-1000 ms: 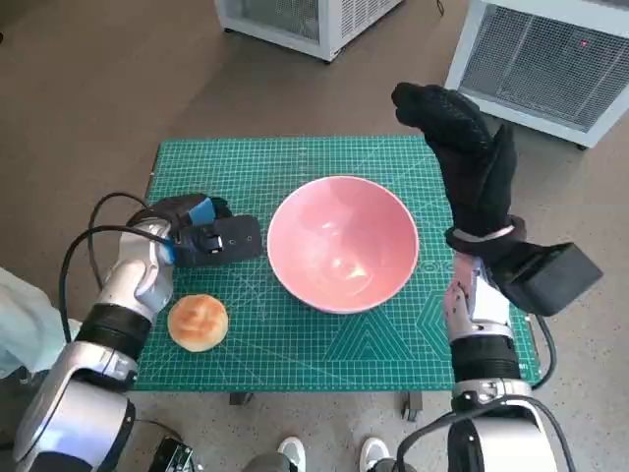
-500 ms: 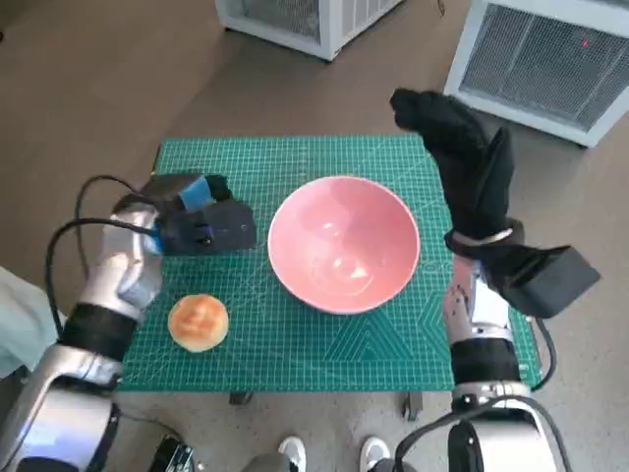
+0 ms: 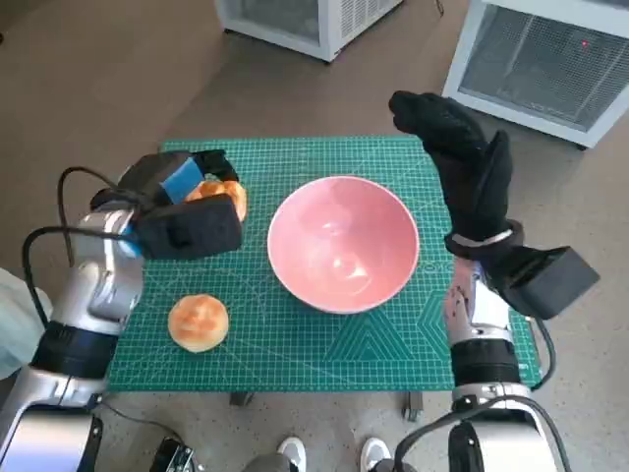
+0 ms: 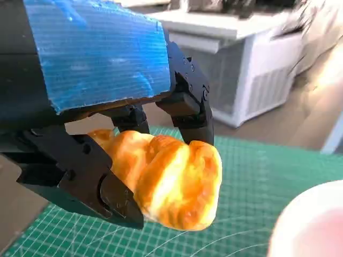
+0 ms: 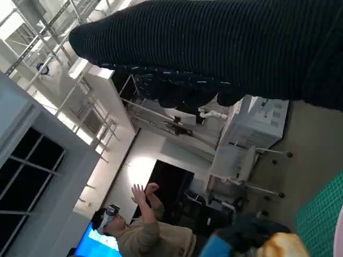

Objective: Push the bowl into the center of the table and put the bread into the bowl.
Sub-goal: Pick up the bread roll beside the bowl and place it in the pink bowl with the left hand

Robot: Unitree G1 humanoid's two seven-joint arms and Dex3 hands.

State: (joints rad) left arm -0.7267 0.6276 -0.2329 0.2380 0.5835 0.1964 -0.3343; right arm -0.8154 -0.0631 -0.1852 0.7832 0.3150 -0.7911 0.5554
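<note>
Bread (image 4: 171,182) sat pinched in the left hand (image 3: 182,211), lifted at nine o'clock of the bowl (image 3: 342,243); the right hand (image 3: 462,162) hung spread; carrying over the bowl seemed next.

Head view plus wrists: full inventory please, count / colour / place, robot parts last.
bowl: 1, pink, middle of the mat, empty
croissant: 1, golden, held in the left hand above the mat's left side
bun: 1, round, golden brown, on the mat near its front left corner
mat: 1, green with a grid, covers the table top
white units: 2, on the floor beyond the table
person: 1, seen far off in the right wrist view, hands raised
left hand: 1, black with blue tape, left of the bowl, gripping the croissant
right hand: 1, black glove, raised right of the bowl, holding nothing
</note>
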